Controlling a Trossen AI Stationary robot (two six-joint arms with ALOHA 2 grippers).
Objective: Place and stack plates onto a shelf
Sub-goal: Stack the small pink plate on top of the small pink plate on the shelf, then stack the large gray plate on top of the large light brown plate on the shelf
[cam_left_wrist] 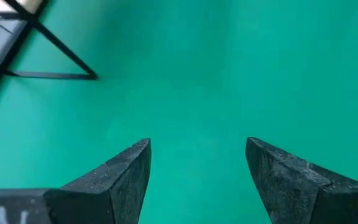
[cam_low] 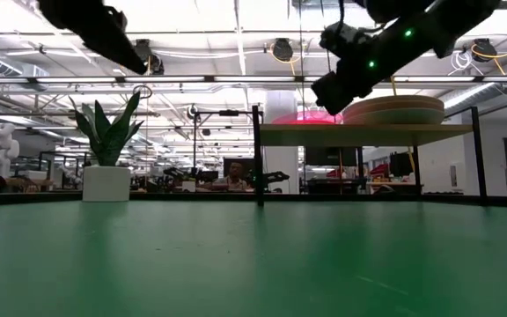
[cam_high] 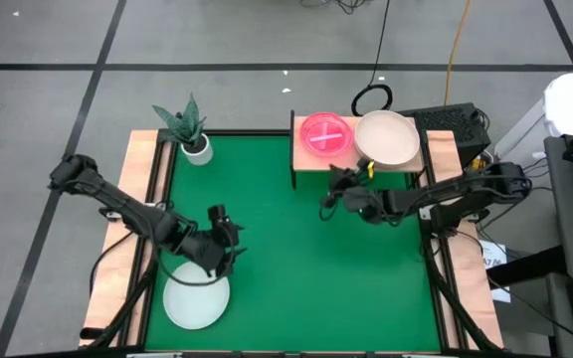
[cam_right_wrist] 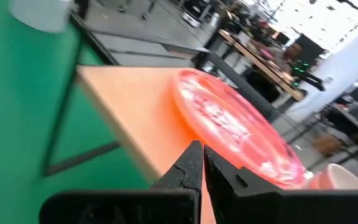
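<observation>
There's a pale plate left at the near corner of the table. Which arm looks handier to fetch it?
Probably the left: its hand is open right at the pale plate. The right hand is shut, empty, in front of the shelf, across the table.

Left arm reaches in from the bench's (cam_high: 296, 288) left edge, elbow bent, left gripper (cam_high: 229, 245) over the near-left area, its 2 fingers (cam_left_wrist: 120, 180) spread apart with nothing between them. Right arm comes in from the right edge, stretched low toward the far middle; right gripper (cam_high: 334, 189) fully closed, fingers (cam_right_wrist: 194, 165) pressed together, empty.
</observation>
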